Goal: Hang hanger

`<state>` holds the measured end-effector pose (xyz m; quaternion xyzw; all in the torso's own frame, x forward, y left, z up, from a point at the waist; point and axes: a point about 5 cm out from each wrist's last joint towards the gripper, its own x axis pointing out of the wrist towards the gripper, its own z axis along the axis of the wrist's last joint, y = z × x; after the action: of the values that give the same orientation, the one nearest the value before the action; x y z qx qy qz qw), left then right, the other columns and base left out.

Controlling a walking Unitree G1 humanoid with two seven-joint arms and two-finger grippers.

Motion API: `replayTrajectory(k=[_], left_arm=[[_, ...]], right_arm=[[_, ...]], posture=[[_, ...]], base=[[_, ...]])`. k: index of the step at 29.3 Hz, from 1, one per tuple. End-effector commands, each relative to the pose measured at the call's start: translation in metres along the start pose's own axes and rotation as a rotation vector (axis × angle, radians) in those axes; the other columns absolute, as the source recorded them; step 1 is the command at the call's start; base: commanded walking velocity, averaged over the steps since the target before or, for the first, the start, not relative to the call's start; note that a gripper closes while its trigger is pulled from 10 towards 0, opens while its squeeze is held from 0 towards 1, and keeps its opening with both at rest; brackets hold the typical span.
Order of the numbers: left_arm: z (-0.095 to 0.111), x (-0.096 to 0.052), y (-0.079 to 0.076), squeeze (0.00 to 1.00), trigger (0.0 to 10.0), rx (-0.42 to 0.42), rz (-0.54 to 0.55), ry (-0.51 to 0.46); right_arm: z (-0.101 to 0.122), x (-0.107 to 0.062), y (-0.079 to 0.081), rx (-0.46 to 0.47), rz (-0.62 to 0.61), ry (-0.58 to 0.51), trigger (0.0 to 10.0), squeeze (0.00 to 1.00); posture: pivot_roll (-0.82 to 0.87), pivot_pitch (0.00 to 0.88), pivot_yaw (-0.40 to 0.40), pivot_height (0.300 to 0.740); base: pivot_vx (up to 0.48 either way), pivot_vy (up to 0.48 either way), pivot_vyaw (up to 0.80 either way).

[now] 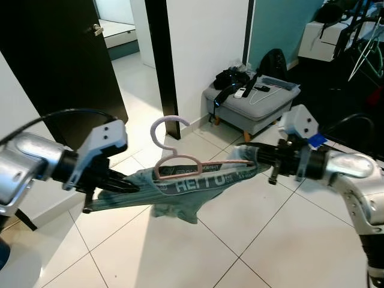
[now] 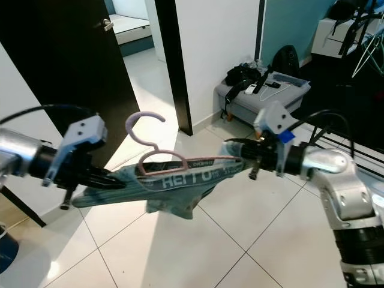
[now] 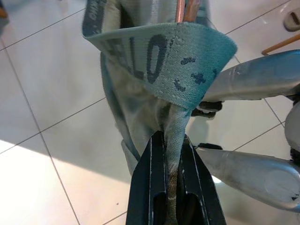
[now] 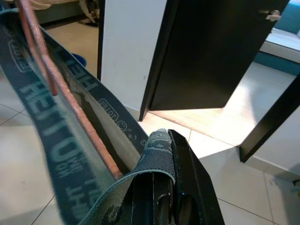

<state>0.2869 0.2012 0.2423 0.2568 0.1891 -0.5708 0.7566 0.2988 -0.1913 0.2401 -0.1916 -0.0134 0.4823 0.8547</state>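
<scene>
Left eye view: pink hanger (image 1: 180,161) at frame centre, threaded in teal garment (image 1: 180,191) | left tool (image 1: 123,185) clenched on waistband's left end | right tool (image 1: 252,157) clenched on right end | risk: band slips, hanger drops to floor (image 1: 198,252)

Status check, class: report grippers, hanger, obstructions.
Left gripper and right gripper shut on teal garment. Pink hanger inside waistband, hook up, unhung. Nothing blocking.
</scene>
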Motion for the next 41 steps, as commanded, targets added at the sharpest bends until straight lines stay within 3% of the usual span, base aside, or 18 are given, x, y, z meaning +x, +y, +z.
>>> replayTrajectory(k=[1,10,18,21,25,29,31,33,35,41], left_arm=[[-0.004,0.003,0.003,0.00,10.0,-0.019,0.022,0.018],[-0.016,-0.020,0.014,0.00,10.0,-0.047,0.133,0.066],[-0.002,-0.053,0.020,0.00,10.0,0.027,0.202,0.046],[-0.001,-0.053,0.019,0.00,10.0,0.037,0.189,0.051],[-0.003,-0.050,0.016,0.00,10.0,0.038,0.164,0.060],[-0.011,-0.033,0.008,0.00,10.0,0.026,0.096,0.082],[-0.018,-0.017,0.003,0.00,10.0,0.014,0.048,0.100],[-0.018,-0.017,0.003,0.00,10.0,0.014,0.048,0.100],[-0.022,-0.006,0.000,0.00,10.0,0.003,0.021,0.113],[-0.026,0.000,-0.001,0.00,10.0,-0.003,0.004,0.126]], right_arm=[[0.007,0.009,0.006,-0.029,0.052,-0.037,0.0,0.00],[-0.003,-0.013,-0.003,-0.011,-0.016,0.017,0.0,0.00],[-0.006,-0.044,-0.021,-0.032,-0.122,0.086,0.0,0.00],[-0.005,-0.045,-0.022,-0.035,-0.127,0.089,0.0,0.00],[-0.005,-0.044,-0.022,-0.037,-0.126,0.085,0.0,0.00],[-0.002,-0.037,-0.021,-0.044,-0.106,0.068,0.0,0.00],[0.003,-0.028,-0.020,-0.060,-0.077,0.047,0.0,0.00],[0.003,-0.028,-0.020,-0.060,-0.077,0.047,0.0,0.00],[0.010,-0.019,-0.021,-0.080,-0.055,0.020,0.0,0.00],[0.019,-0.011,-0.022,-0.100,-0.033,-0.012,0.0,0.00]], posture=[[-0.07,0.000,0.085,0.731],[-0.07,0.000,0.082,0.731],[-0.07,0.000,0.085,0.731],[-0.07,0.000,0.085,0.731],[-0.07,0.000,0.086,0.731],[-0.07,0.000,0.088,0.731],[-0.08,0.000,0.088,0.731],[-0.08,0.000,0.088,0.731],[-0.08,0.000,0.088,0.731],[-0.08,0.000,0.091,0.731]], base=[[0.000,0.000,0.00],[0.000,0.000,0.00],[0.000,0.000,0.00],[0.000,0.000,0.00],[0.000,0.000,0.00],[0.000,0.000,0.00],[0.000,0.000,0.00],[0.000,0.000,0.00],[0.000,0.000,0.00],[0.000,0.000,0.00]])
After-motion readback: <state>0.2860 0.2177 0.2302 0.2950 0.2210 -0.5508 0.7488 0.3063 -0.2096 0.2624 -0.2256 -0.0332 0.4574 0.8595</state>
